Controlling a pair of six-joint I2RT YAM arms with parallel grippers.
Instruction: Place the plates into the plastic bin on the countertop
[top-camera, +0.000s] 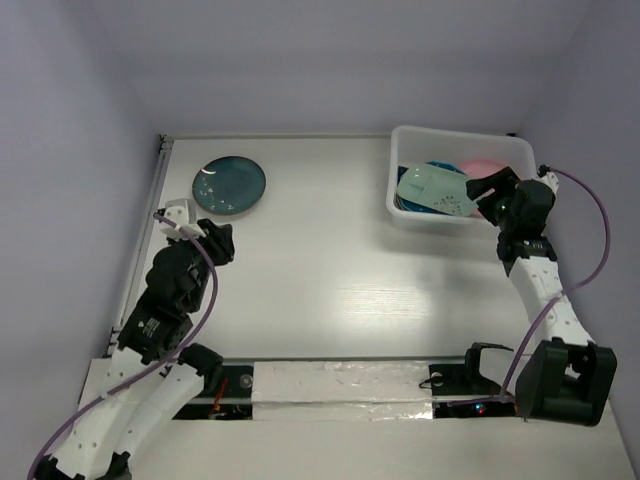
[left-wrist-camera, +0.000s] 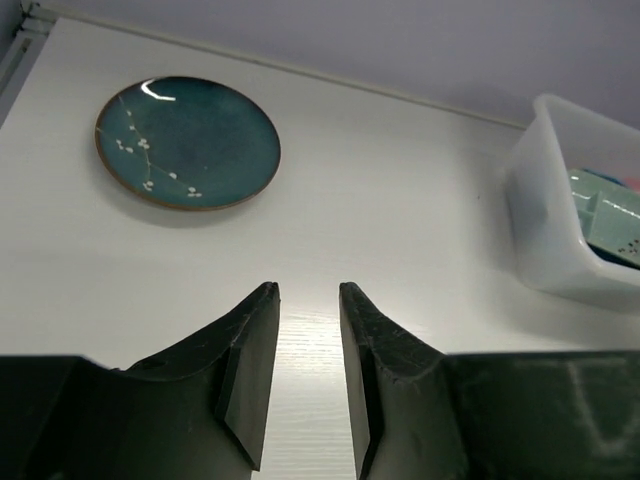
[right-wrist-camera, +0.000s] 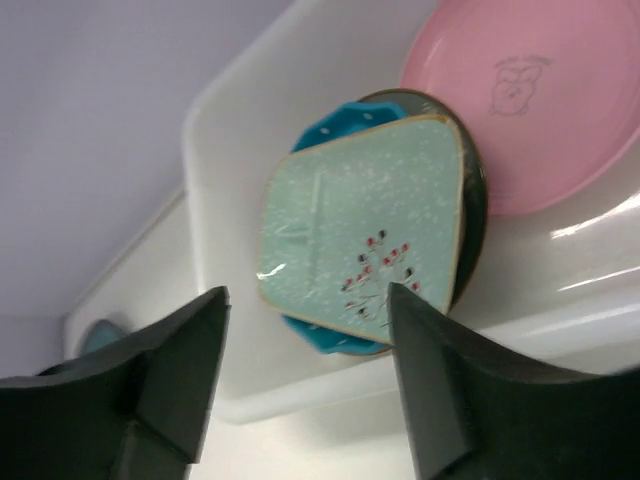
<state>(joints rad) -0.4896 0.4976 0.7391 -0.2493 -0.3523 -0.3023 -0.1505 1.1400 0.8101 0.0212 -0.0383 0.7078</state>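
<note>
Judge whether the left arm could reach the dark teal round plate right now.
Probably yes: the dark teal round plate lies ahead of the left arm's open fingers, only bare white countertop between.

You are seeing the right gripper (right-wrist-camera: 307, 297) hovering, 2 fingers apart | mint green plate (right-wrist-camera: 365, 225) is lying atop the blue scalloped plate (right-wrist-camera: 320, 133) inside the plastic bin (right-wrist-camera: 228, 130) | pink plate (right-wrist-camera: 530, 90) is sitting just beside them

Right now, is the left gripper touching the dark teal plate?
Apart. The left wrist view shows bare countertop between the left gripper and the dark teal plate.
</note>
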